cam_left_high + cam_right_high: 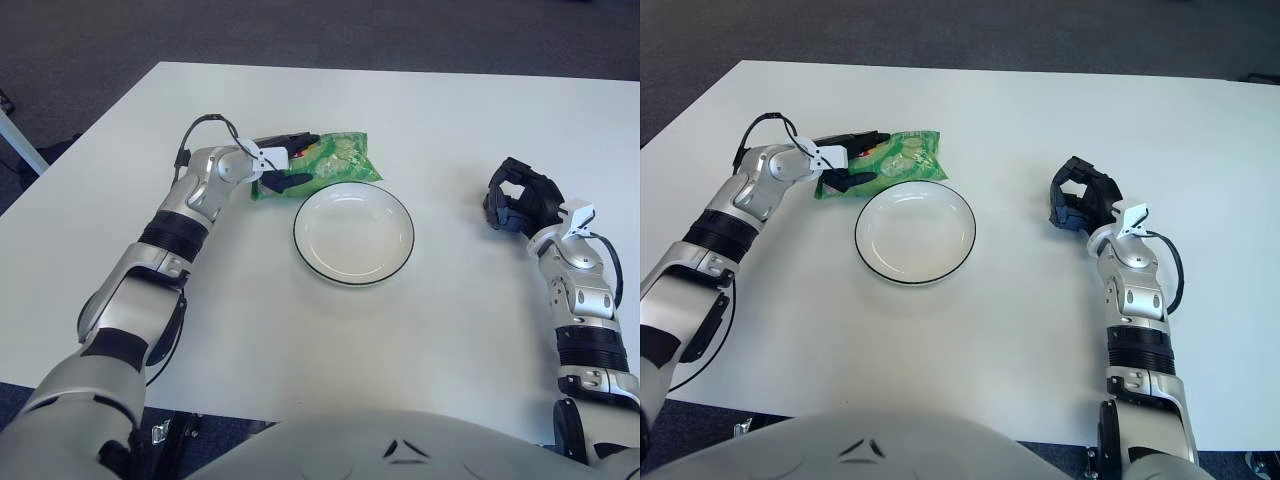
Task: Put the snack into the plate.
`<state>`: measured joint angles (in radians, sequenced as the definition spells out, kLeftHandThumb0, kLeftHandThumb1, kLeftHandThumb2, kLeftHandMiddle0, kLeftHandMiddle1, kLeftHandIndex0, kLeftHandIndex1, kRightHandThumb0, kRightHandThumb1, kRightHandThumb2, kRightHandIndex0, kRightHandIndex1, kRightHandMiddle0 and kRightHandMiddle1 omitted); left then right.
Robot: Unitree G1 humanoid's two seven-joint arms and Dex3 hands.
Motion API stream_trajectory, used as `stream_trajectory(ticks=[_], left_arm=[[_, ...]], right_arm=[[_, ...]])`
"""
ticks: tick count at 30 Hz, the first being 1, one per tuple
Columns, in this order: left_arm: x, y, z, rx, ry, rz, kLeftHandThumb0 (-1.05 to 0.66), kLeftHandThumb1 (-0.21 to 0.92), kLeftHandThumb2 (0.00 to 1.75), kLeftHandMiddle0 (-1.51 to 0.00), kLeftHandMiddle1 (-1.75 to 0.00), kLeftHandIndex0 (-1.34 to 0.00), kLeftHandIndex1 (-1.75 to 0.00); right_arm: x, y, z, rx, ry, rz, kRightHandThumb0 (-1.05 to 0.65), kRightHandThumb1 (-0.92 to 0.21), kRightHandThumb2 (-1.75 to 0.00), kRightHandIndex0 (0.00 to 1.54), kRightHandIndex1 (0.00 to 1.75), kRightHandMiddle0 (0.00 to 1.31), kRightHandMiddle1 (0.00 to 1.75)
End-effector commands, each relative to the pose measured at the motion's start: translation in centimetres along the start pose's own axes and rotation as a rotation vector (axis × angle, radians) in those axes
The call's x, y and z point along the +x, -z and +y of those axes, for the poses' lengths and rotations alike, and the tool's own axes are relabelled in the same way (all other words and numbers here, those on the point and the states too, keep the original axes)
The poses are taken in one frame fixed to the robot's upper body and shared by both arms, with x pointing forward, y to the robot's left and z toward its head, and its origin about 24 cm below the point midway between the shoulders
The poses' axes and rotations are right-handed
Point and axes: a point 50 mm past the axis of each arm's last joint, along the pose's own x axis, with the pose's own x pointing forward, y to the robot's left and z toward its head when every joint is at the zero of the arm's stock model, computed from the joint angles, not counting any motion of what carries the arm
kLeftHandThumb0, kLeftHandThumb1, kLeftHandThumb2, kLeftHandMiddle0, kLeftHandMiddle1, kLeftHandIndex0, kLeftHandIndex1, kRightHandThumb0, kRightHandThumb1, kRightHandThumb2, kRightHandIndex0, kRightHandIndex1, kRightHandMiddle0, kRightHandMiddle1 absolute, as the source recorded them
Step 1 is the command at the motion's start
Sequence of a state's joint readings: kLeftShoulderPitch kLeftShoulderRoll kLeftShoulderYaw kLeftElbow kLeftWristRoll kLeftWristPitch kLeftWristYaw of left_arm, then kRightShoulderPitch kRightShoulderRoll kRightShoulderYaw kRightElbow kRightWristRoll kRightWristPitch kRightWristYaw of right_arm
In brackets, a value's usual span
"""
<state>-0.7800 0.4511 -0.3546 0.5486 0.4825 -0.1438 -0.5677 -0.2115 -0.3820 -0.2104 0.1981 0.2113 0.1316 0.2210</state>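
White worktop carries a round white plate with a thin dark rim, sitting roughly at centre and holding nothing. The snack, a green crinkled packet with a small red patch near its left end, lies flat on the worktop just behind and to the left of the plate; its near edge comes right up to the plate rim, contact not resolvable. Left hand is at the packet's left end, forearm reaching in from the left with the wrist turned toward the plate. One dark finger runs along the far edge of the packet, another lies along its near edge, so the hand brackets the left end of the bag from both sides; fingers appear pressed onto the packet in a pinch, packet not lifted off the surface. A black cable loops above the left wrist. Right hand shows well to the right of the plate, apart from it, fingers curled inward and holding nothing. Dark carpet floor is visible beyond the far worktop edge.
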Motion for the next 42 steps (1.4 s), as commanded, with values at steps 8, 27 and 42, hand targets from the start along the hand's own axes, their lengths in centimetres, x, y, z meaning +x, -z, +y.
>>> stream_trajectory(ticks=[8,27,42], left_arm=[[0.7,-0.3,-0.7,0.045,0.047,0.006,-1.05,0.92,0.85,-0.08,-0.06,0.0,-0.46],[2.0,1.4,-1.7,0.085,-0.048,0.07,-1.05,0.92,0.63,-0.04,-0.1,0.0,-0.5],[2.3,3.9,-2.3,0.194,-0.134,0.217,-1.05,0.92,0.26,-0.01,-0.34,0.0,-0.49]], right_arm=[[-1.1,3.2,0.4,0.0,-0.014,0.163,-0.46,-0.39,-1.23,1.24,1.75,0.55,1.75],[-1.3,3.1,0.5,0.022,-0.013,0.165,-0.45,-0.41,-1.21,1.23,1.75,0.54,1.75],[-1.5,2.9,0.5,0.004,-0.008,0.163,-0.46,-0.4,-1.22,1.24,1.75,0.55,1.75]])
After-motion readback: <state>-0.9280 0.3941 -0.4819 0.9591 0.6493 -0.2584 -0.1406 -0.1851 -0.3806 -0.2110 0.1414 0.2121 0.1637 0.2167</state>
